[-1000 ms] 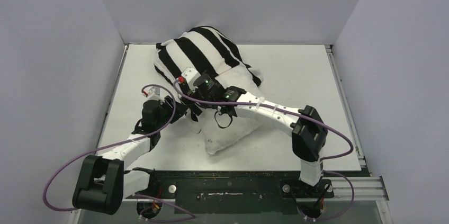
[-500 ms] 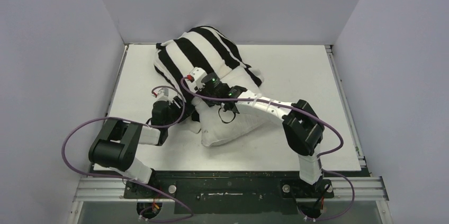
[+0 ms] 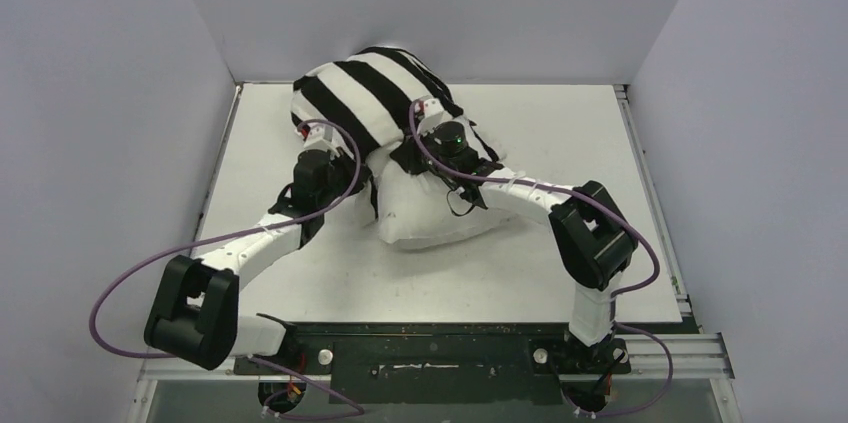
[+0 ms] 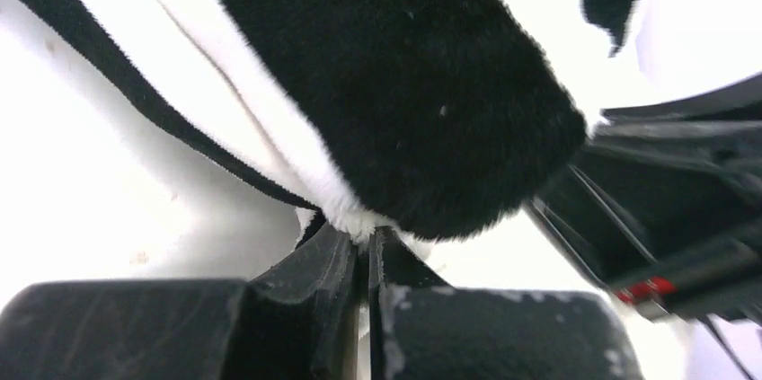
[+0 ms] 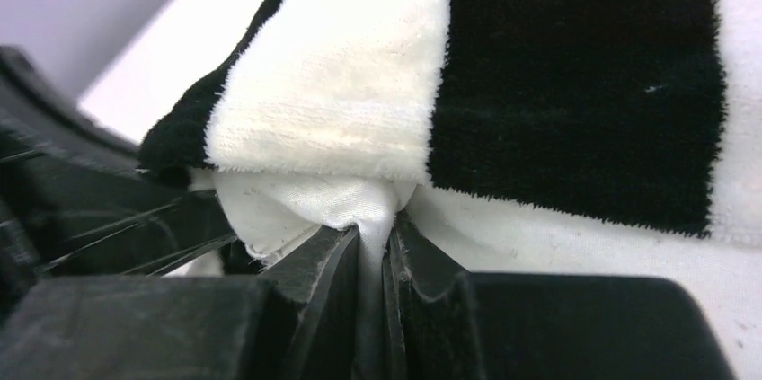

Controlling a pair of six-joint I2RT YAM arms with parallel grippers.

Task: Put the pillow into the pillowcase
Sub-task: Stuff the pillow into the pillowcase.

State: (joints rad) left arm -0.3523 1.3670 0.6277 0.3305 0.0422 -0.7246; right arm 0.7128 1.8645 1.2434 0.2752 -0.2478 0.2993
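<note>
Roughly half of the pillow (image 3: 435,223) sits inside the pillowcase (image 3: 365,103). Its far end fills the striped sleeve at the back left of the table (image 3: 580,133), while its bare white near end bulges out toward the arms. The sleeve's mouth lies bunched across the pillow's middle.

The left claw (image 4: 368,250) is pinched fully together on the hem at the left side of that mouth, with only a thin lip of cloth between its tips. The right claw (image 5: 377,236) is likewise closed, on a fold of smooth white cloth just under the striped edge on the right side. That fold looks like the pillowcase's own lining, though I cannot rule out that some of the pillow's skin is caught in it.

That is the main risk. If the pillow is pinched along with the hem, any pull toward the near edge would drag the pillow too, and the sleeve would not slide over it.

Both grips are also shallow, so the plush hem could slip free under tension. An uneven pull from the two sides could twist the mouth and jam it on the plump corner.
</note>
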